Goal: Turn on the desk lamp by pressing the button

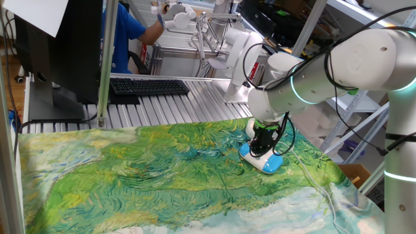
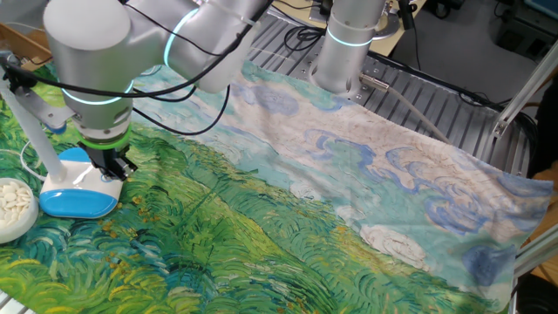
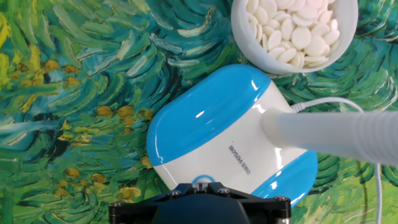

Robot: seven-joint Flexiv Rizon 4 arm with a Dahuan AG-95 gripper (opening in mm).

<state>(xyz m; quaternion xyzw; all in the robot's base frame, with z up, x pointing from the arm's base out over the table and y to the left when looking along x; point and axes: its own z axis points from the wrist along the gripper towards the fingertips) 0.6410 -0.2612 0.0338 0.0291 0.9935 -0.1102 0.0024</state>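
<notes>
The desk lamp [image 3: 217, 118] stands on the painted cloth, with a white oval base rimmed in light blue. Its slim white neck [image 3: 336, 137] crosses the right of the hand view, and a thin cord [image 3: 378, 193] runs off to the right. The button [image 3: 202, 180] is a small blue-ringed spot at the near edge of the base, partly hidden by my fingers. My gripper [image 3: 200, 185] is straight above it with the fingertips together at the button. The lamp base [image 1: 266, 161] sits under my gripper [image 1: 262, 151] in one fixed view. The other fixed view also shows base [image 2: 74, 199] and gripper [image 2: 113, 171].
A white bowl [image 3: 240, 31] of white tablets stands just beyond the lamp, and also shows in the other fixed view [image 2: 12, 228]. The green and blue painted cloth [image 1: 149, 175] covers the table. A keyboard [image 1: 149, 86] and a monitor [image 1: 58, 52] are behind it.
</notes>
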